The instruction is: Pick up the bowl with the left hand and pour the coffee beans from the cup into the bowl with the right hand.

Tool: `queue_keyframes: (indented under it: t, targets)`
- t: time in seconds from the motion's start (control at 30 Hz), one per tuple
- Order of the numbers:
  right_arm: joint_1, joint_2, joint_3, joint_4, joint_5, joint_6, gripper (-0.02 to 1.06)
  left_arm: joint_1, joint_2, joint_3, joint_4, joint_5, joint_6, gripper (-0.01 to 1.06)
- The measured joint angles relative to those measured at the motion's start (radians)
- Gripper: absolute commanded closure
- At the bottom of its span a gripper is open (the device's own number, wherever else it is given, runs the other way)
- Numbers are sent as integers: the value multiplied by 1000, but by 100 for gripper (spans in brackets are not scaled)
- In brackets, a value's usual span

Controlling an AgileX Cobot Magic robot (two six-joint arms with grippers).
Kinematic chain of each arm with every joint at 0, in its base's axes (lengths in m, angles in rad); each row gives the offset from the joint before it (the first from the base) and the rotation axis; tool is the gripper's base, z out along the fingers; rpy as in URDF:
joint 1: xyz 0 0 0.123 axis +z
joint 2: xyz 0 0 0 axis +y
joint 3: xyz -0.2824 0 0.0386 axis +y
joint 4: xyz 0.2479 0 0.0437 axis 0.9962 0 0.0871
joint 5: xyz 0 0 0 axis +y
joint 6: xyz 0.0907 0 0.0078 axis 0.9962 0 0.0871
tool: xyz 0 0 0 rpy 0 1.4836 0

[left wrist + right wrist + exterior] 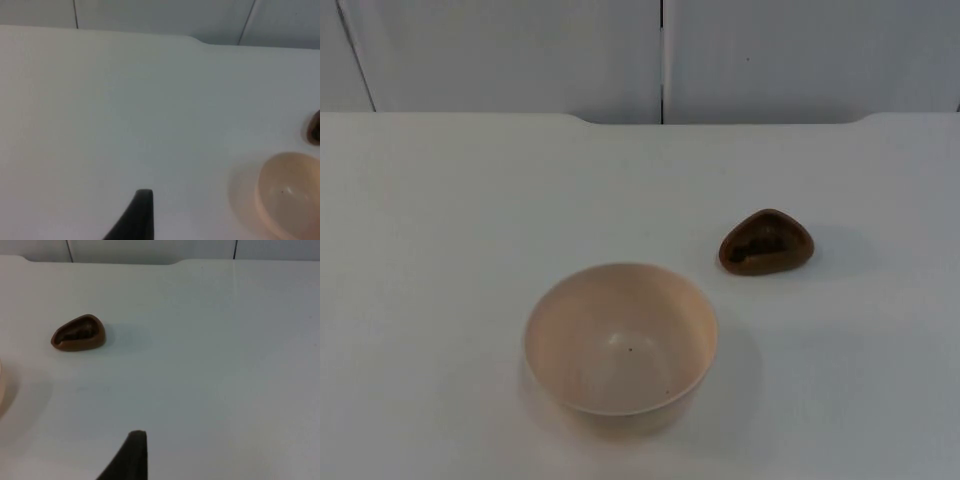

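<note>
A cream bowl (pixel 620 340) stands upright near the table's front edge, holding nothing but a tiny dark speck. To its right and a little further back stands a small brown cup (pixel 767 243) with a rounded three-sided rim and dark coffee beans inside. My left gripper (pixel 140 220) hangs over bare table, well apart from the bowl (pixel 292 195); the cup's edge (pixel 315 127) sits just beyond the bowl. My right gripper (pixel 131 457) is also over bare table, some way from the cup (pixel 78 333). Neither gripper touches or holds anything.
The white table top (pixel 440 200) runs back to the grey partition wall (pixel 520 50), which has a dark vertical seam (pixel 662 60). Open table surface surrounds the bowl and the cup on every side.
</note>
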Motion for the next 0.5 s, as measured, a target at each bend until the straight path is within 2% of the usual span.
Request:
queue_keyframes:
  t: [0.5]
  targets:
    - [0,0,0,0,0,0,-1,0,106,-7,0,-12,0,0]
